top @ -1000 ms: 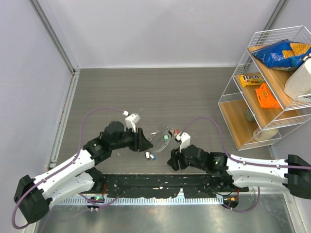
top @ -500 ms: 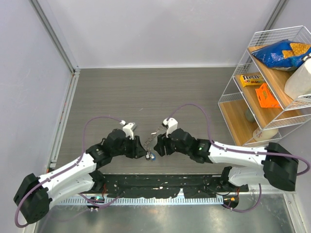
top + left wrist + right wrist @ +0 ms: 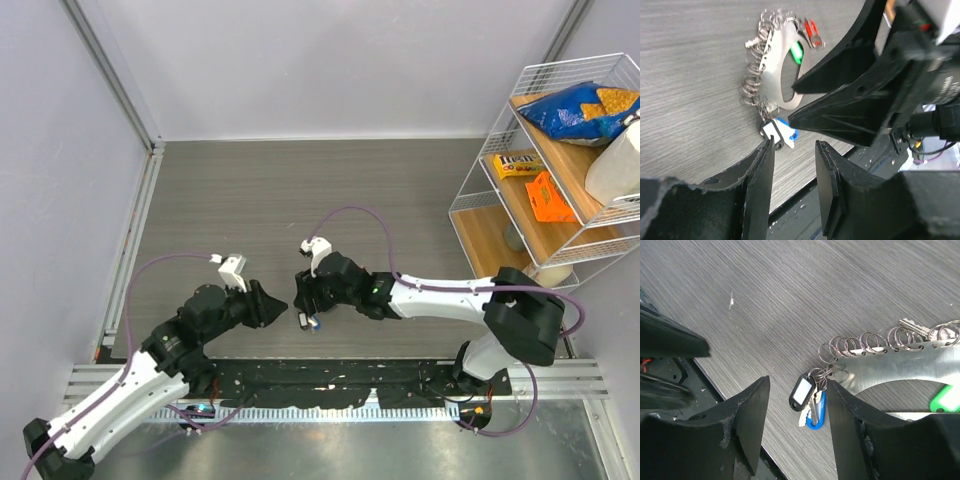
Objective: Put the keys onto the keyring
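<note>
Two grippers meet low over the table [image 3: 300, 200] near its 6 o'clock edge in the top view. The left gripper [image 3: 270, 303] is at 9 o'clock of the right gripper [image 3: 303, 300], and the two are close but not touching. Both have their jaws partly spread and grip nothing. The wrist view of the left gripper shows a bare gap between its fingers. The right gripper's fingers hover above a small bunch lying flat on the table, made up of a blue key [image 3: 816, 419] and a black tag [image 3: 802, 391]. The fingers do not touch the bunch. The keyring [image 3: 900, 365], a flat silver plate with an oval cut-out and a row of wire rings [image 3: 865, 342] along one edge, stretches from the bunch toward 3 o'clock in the right wrist view. A green key [image 3: 945, 402] lies in the cut-out, a bare silver key [image 3: 912, 326] sits at the far end, and a red key [image 3: 811, 27] lies just beyond. The bunch looks hooked to the end ring, though this is not certain. The step in hand seems to be picking up the blue bunch. It would go best if the right gripper dropped straight down and closed on the broad tag or key head, not on the thin wire. The left gripper should pin the plate so it cannot skate, and the two sets of fingers need to stay out of each other's way. As for writing, the tag's white window looks blank. On the wire shelf [image 3: 470, 215] at 3 o'clock, a yellow box [image 3: 518, 163] carries dark lettering too small to read, and nothing is legible on the blue bag [image 3: 575, 108] or the orange packet [image 3: 550, 197].
</note>
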